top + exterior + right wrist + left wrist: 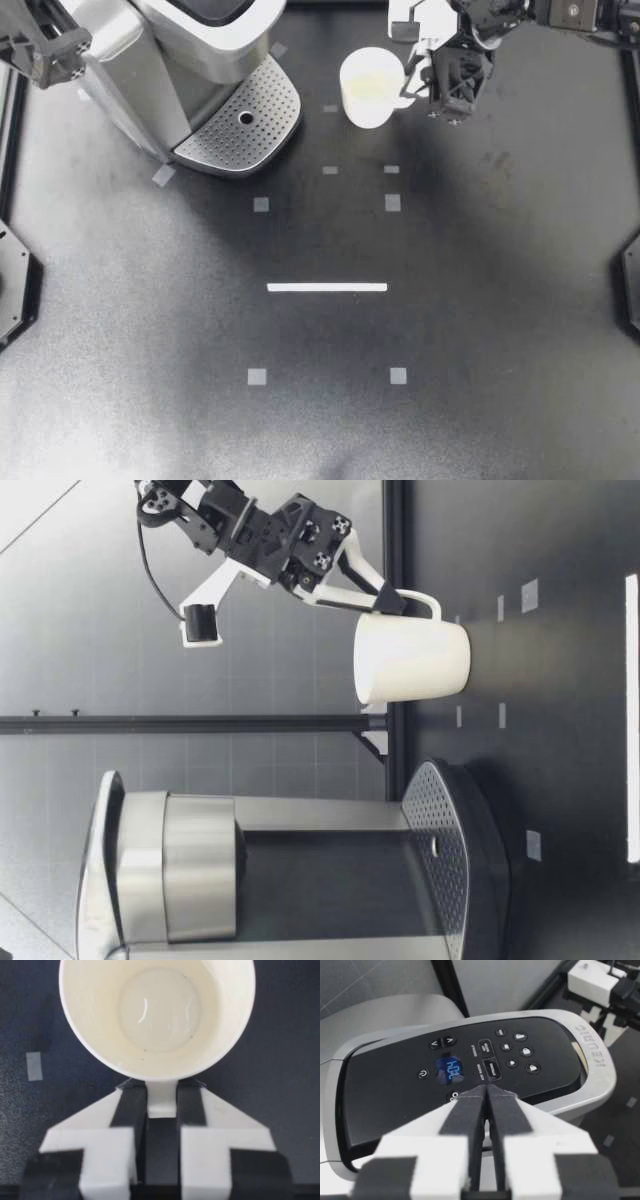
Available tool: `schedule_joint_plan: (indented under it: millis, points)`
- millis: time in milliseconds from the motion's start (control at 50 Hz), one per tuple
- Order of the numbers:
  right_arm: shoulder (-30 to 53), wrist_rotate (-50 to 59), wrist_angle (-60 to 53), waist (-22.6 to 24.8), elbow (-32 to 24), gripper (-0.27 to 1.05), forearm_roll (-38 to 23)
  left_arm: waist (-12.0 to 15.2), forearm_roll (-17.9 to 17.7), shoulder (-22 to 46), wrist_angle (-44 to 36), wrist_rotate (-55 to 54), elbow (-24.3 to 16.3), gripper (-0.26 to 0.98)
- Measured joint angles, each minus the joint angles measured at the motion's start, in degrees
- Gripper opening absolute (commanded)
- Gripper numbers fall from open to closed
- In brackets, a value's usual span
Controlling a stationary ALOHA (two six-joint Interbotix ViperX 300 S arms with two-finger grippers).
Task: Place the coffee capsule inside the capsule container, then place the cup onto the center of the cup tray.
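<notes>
Our right hand [412, 88] reaches in from the right side near the far edge of the table and is closed narrowly on the handle [161, 1097] of the white cup [370, 88]. Seen from the right wrist, the two black finger pads [129, 1105] press the slim handle from either side. The open mouth of the cup lies just ahead of them, showing a glossy pale bottom. The cup is close to the far edge, a little to the right of the table's middle. From table height it looks nearly upright, and the right hand comes down to its handle at a slant from above. We cannot tell whether its base touches the table [480, 330].

The coffee machine [190, 60], silver and black, stands in the far left corner. Its cup tray [240, 130], a rounded perforated metal plate with one small hole, juts toward the table's middle. The cup is beside the tray, apart from it, not on it.

Our left hand [486, 1091] hovers above the machine's dark control panel [395, 1090], its two fingers pressed together tip to tip. The panel carries a small lit blue display [451, 1069] and several round buttons.

A white tape line [327, 287] and small grey tape squares [261, 204] mark the middle of the table.
</notes>
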Motion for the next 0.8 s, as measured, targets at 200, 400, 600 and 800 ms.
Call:
schedule_joint_plan:
  millis: [200, 400, 600, 800]
  points:
    - [-3.52, 0.09, 0.09, 0.7, 0.0, 0.05, 3.96, 0.0, 0.0, -0.09, 0.0, 0.0, 0.0, 0.13]
    - [-4.31, 1.05, 0.0, 4.57, -0.53, 0.05, 5.62, 0.0, 0.0, -0.53, -0.09, 0.0, 0.0, 0.13]
    - [-2.81, 2.64, -0.18, 7.21, -3.78, 0.05, 5.89, 0.0, 0.0, -0.53, -0.09, 0.0, 0.09, 0.13]
    - [0.35, 2.9, -0.09, 8.35, -7.56, 0.05, 5.89, 0.0, 0.0, -1.05, -0.09, 0.0, 0.88, 0.13]
